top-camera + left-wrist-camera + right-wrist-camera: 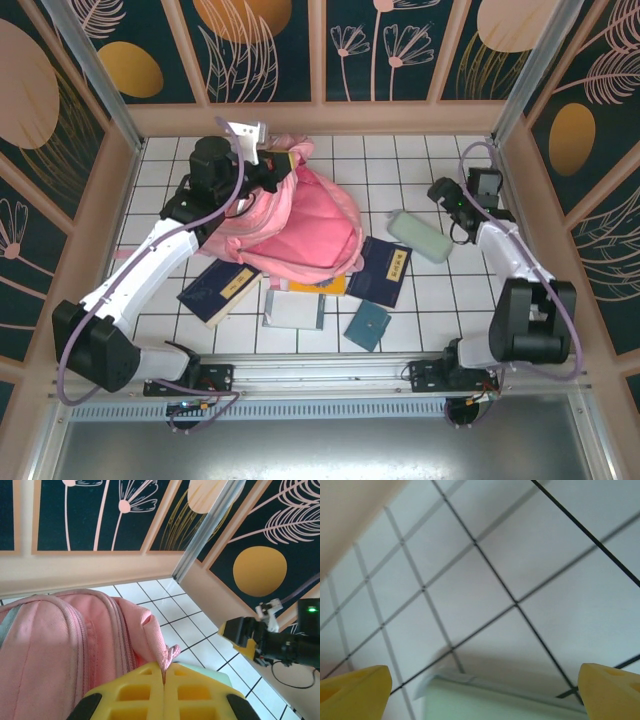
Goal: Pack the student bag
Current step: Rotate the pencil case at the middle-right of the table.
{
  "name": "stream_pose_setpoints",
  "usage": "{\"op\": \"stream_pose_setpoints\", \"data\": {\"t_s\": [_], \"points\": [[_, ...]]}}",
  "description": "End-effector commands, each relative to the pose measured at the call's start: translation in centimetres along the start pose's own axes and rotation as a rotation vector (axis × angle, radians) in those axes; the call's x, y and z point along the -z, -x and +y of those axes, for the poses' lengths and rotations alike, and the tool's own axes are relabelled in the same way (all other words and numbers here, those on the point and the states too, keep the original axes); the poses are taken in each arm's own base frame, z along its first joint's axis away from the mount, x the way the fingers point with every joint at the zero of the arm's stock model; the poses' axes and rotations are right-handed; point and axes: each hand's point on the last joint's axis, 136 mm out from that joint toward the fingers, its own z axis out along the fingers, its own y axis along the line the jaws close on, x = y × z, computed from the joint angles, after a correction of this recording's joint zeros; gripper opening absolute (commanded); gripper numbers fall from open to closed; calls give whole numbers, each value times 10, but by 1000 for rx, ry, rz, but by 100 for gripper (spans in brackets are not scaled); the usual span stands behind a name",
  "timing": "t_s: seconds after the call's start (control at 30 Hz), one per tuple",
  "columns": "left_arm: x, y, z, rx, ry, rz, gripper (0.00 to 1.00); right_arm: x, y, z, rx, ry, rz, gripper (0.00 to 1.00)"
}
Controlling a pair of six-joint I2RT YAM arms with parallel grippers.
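The student bag (pixel 305 225), soft pink fabric with zipped seams, is lying crumpled mid-counter (pixel 450 300), and the left gripper (pixel 164 672) is pinching a fold of its far edge between tightly pressed jaws. The right gripper (pixel 482 695) is hovering wide open over a pale green pencil case (pixel 420 237) to the bag's right. I cannot tell what the bag is holding.
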Motion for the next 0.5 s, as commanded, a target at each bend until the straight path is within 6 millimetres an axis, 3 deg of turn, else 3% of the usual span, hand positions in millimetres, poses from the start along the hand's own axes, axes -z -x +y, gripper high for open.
{"op": "stream_pose_setpoints", "data": {"t_s": [0.0, 0.13, 0.2, 0.3, 0.47], "points": [[18, 34, -19, -32, -54, -152, 0, -17, -34, -2, -21, 49, 166, 97], [23, 38, -22, -39, -60, -168, 0, -26, -51, 3, -6, 83, 226, 98], [25, 39, -24, -43, -61, -176, 0, -25, -54, 13, 155, 24, 209, 99], [26, 40, -25, -40, -66, -177, 0, -26, -58, 15, 494, -245, 130, 99], [26, 40, -25, -42, -64, -177, 0, -23, -85, 27, 694, -353, 128, 99]]}}
